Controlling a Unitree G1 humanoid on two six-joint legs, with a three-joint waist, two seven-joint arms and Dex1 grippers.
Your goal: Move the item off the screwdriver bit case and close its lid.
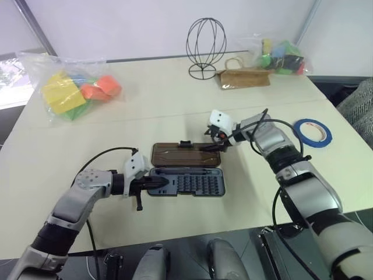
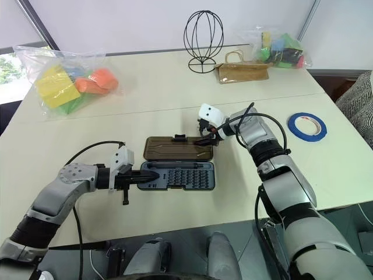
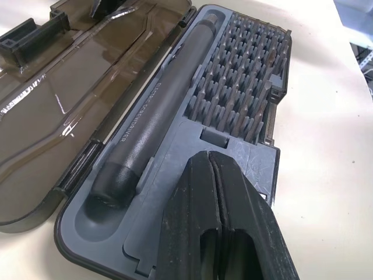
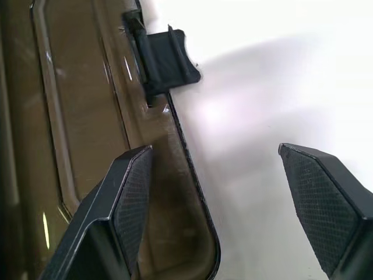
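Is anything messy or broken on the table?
Nothing looks broken or spilled. The screwdriver bit case lies open with its lid flat on the table. The blue tape sits off to the right, away from the case.

the two head views look forward and down over the table (image 1: pixel 175 105). each wrist view sits very near the open case (image 1: pixel 187 170); both share its lid (image 4: pixel 87 116), at 12 o'clock of the tray.

A pale cream counter (image 1: pixel 175 105) runs back to a plain white wall (image 1: pixel 116 23) at twelve o'clock. At nine o'clock a window (image 1: pixel 11 76) shows daylight — bright, washed out.
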